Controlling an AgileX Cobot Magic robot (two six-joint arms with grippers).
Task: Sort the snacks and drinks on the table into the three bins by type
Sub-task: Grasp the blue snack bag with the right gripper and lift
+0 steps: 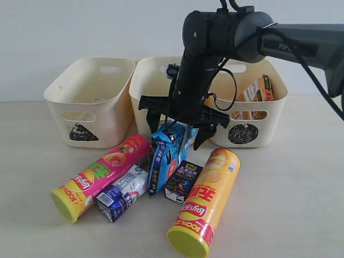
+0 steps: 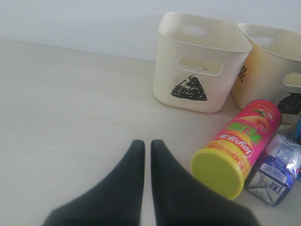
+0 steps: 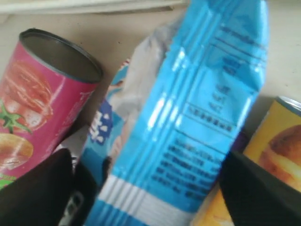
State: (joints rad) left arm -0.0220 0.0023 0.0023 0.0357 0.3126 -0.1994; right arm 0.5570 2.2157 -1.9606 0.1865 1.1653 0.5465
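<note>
Early in the sort: one of six items is binned. The orange packet (image 1: 257,91) stands in the circle bin (image 1: 269,123). Nothing shows inside the triangle bin (image 1: 59,102). The middle bin (image 1: 142,80) is mostly hidden by the right arm, so I cannot tell what it holds.

Five items are left, clustered on the table (image 1: 295,188) in front of the bins:
- The pink tube (image 1: 105,176) lies on its side, lid toward the camera.
- The yellow tube (image 1: 209,196) lies the same way.
- The blue bag (image 1: 164,158) sits between the two tubes, propped up and leaning.
- The blue-white carton (image 1: 122,193) lies against the pink tube.
- The dark carton (image 1: 183,181) is wedged between the bag and the yellow tube.

The right end effector (image 1: 176,136) is low over the cluster. Its jaws are spread wide, one finger on either side of the bag's upper end, with no grip on it yet. The right wrist view shows the bag (image 3: 188,117) filling the gap, with the pink tube (image 3: 33,99) and yellow tube (image 3: 277,141) close on either side.

The left end effector (image 2: 145,143) is closed on nothing. It is held nearly level, well back from the pink tube's (image 2: 244,136) lid, with the carton (image 2: 275,169) just past it.

Step in hand, by my reading, is picking the bag. Both tubes and both cartons remain after that. The tight cluster means the fingers could nudge a tube or the dark carton.
</note>
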